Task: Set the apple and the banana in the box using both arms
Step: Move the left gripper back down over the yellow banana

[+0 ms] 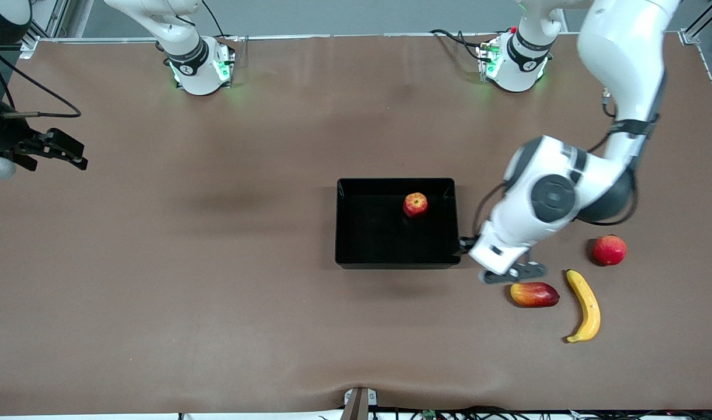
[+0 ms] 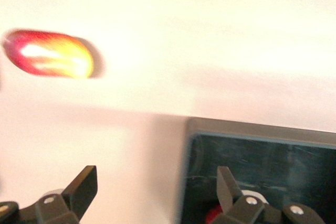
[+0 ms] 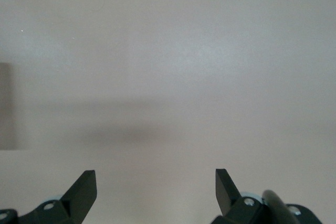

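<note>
— Banana (image 1: 585, 305): where is it found, and how is it expected to handle?

— It is seen lying on the table (image 1: 216, 291), nearer the front camera than the box (image 1: 339, 221), toward the left arm's end. On a clock face centred on the box, it sits at about four o'clock. It is judged light, fairly firm and smooth-skinned, so a slip is possible. The middle of the curve, gripped across its narrow width, is thought the best hold.

— And the box?

— The apple (image 1: 415, 205) is already held in it, resting near the one o'clock corner. Nothing else is seen inside.

— What lies beside the banana?

— A mango-like fruit (image 1: 534, 294) is placed just beside it, and a round red fruit (image 1: 609, 249) near its upper tip.

— The grippers?

— The left gripper (image 1: 510, 273) is poised over the table between the box and the mango-like fruit, fingers spread wide, nothing held. The right gripper (image 1: 61, 150) is kept waiting over the right arm's end of the table, fingers likewise spread wide and empty.
</note>
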Tool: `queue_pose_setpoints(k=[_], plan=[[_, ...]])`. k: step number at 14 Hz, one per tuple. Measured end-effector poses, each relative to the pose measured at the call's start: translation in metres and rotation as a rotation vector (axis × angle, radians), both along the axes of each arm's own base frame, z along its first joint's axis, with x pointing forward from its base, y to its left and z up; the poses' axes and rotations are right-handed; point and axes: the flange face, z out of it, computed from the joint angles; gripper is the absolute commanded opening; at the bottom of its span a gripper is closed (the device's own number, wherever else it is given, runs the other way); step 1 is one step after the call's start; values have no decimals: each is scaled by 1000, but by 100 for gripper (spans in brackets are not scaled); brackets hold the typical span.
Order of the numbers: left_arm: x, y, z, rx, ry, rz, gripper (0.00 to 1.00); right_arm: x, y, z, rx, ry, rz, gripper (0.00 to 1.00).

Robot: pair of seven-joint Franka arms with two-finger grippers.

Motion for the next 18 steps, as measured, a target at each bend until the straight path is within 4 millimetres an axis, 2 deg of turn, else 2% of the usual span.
queue_pose_setpoints(k=[3, 5, 9, 11, 14, 16, 18], plan=[[20, 78, -5, 23, -4, -85, 100, 2, -4, 6, 0, -25, -6, 100], [27, 117, -15, 77, -4, -118, 100, 3, -5, 15, -1, -46, -8, 100], [39, 155, -49, 122, -21, -113, 100, 2, 0, 41, 7, -74, 5, 100], [48, 176, -63, 108, -42, -88, 100, 1, -4, 41, 28, -67, 55, 100], [63, 206, -73, 113, -70, -103, 100, 2, -17, 38, 35, -63, 89, 100], [69, 216, -82, 111, -84, -101, 100, 2, -18, 38, 36, -62, 90, 100], [72, 215, -93, 100, -95, -90, 100, 2, -17, 38, 37, -62, 91, 100]])
